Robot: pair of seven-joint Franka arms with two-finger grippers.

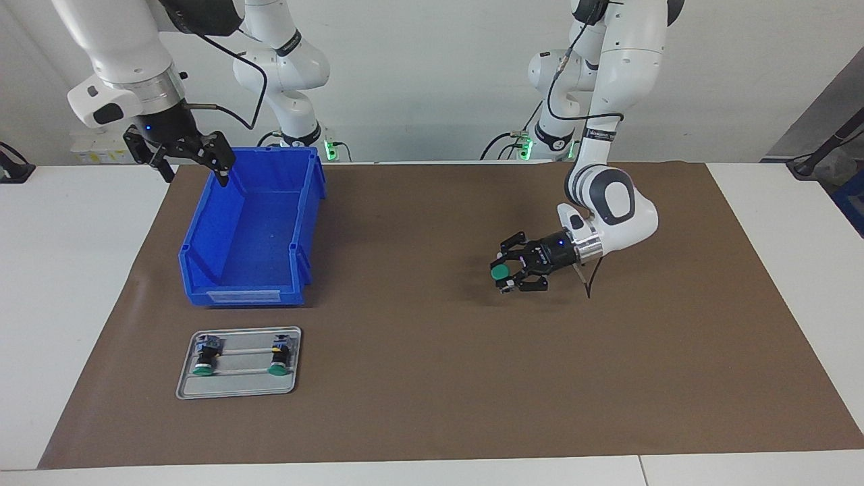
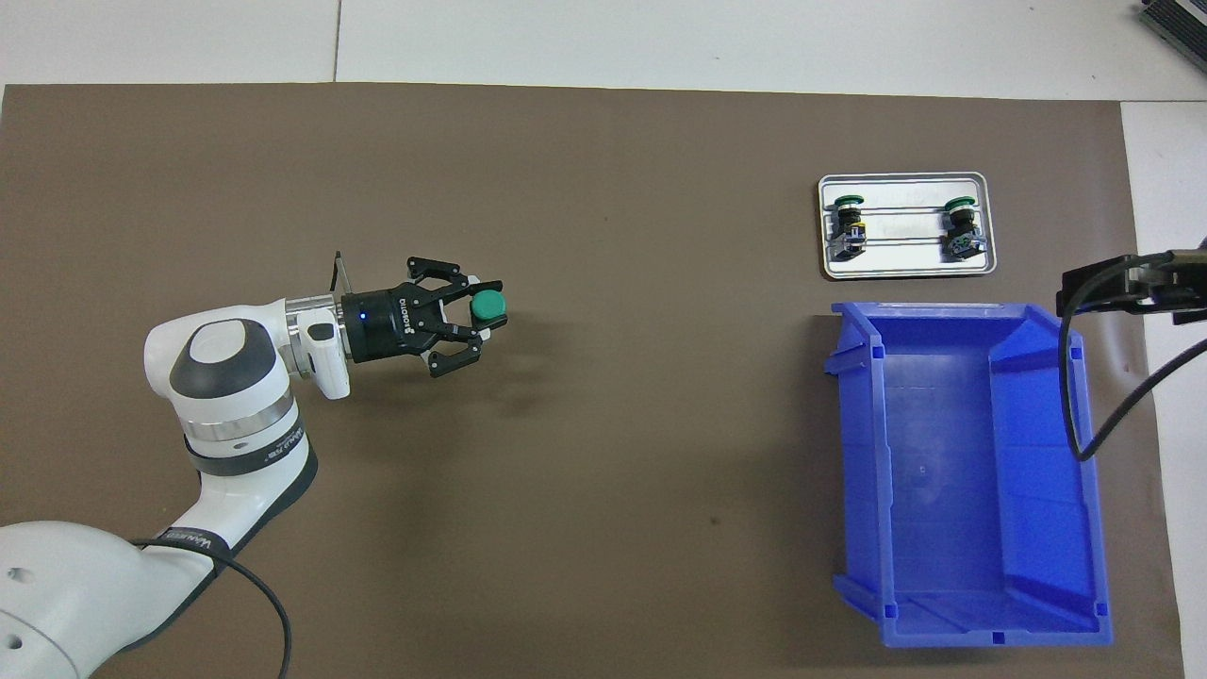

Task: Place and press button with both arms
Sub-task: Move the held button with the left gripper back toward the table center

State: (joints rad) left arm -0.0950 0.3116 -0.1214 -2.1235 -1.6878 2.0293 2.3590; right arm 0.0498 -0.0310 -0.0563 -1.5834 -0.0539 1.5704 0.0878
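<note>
Left gripper [image 1: 511, 273] hung over the mat [image 1: 432, 378], clamped on a button [image 1: 499, 272]; right gripper [image 1: 192, 154], fingers apart, waited high up by the bin.

Left arm bent low, wrist horizontal, left gripper [image 1: 511, 273] [image 2: 478, 316] just above tabletop, fingers clamped on something. Right arm raised, right gripper [image 1: 192, 156] pointing down, fingers spread apart, waiting.
</note>
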